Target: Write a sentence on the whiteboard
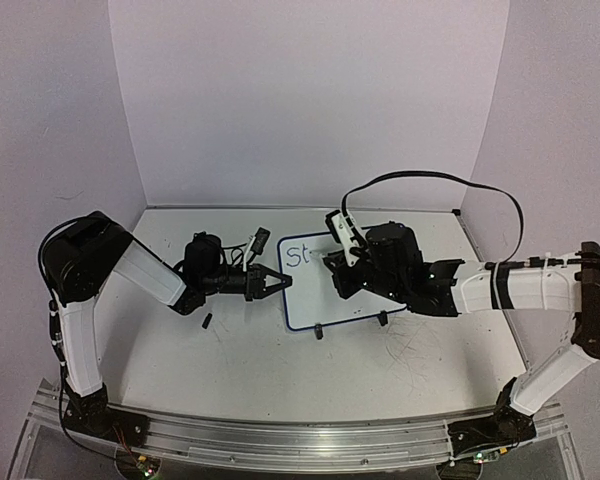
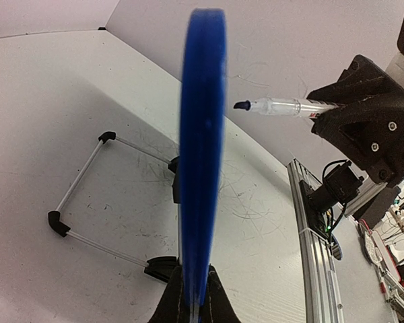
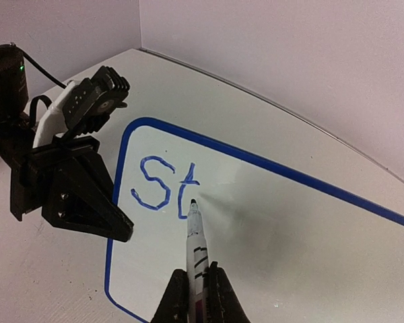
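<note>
Blue-framed and propped on its stand, the whiteboard [image 1: 315,298] sits on the counter [image 1: 260,385] between two robot arms. The left tool [image 1: 273,283] is clamped tight on the board's left edge. Its fingers [image 2: 219,304] pinch the blue frame [image 2: 202,134], which rises straight up out of the grip in the left wrist view. The right tool [image 1: 338,274] hovers before the board's face, closed on a marker [image 3: 195,235] whose barrel runs forward from between its jaws. The marker's dark tip sits at the foot of the "t", either on the white surface or just off it; the views do not settle which. The sentence [image 1: 298,254] reads only "St", in blue strokes near the board's upper left corner, just ahead of the right tool and just beside the left one. Behind the board, a wire stand [image 2: 87,195] with black corner caps rests on the counter, and black feet [image 2: 163,267] sit at the frame's base. A small dark piece [image 1: 207,321], too small to name, lies on the counter beside the left tool, apart from the board.
</note>
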### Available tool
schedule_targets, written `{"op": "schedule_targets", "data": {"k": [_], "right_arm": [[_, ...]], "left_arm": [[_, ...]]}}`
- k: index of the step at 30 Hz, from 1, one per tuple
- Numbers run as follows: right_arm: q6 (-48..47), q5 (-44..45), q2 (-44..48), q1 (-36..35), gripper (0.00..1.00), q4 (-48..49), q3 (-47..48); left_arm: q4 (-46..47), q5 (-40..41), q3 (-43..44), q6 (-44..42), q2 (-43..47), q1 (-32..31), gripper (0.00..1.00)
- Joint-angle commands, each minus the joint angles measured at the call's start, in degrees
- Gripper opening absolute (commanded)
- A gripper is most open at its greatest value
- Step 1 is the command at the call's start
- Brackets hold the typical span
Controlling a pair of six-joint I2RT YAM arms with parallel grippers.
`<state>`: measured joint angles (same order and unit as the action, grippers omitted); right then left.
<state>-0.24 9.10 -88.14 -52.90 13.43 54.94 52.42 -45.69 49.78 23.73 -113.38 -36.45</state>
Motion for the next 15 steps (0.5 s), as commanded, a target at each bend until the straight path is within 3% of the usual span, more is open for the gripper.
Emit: {"op": "schedule_targets", "data": {"k": [1,15], "right_arm": [[-0.29,1.06,-0.35,-0.13,0.0,1.5,1.03],[-0.2,3.29,-2.02,-0.13,0.0,0.32,2.28]], "left_arm": [[-2.37,0.24,-0.22,-1.14,1.85,-0.04,0.0],[-2.58,0.3,-0.51,-1.42,2.17,-0.03,0.0]]}}
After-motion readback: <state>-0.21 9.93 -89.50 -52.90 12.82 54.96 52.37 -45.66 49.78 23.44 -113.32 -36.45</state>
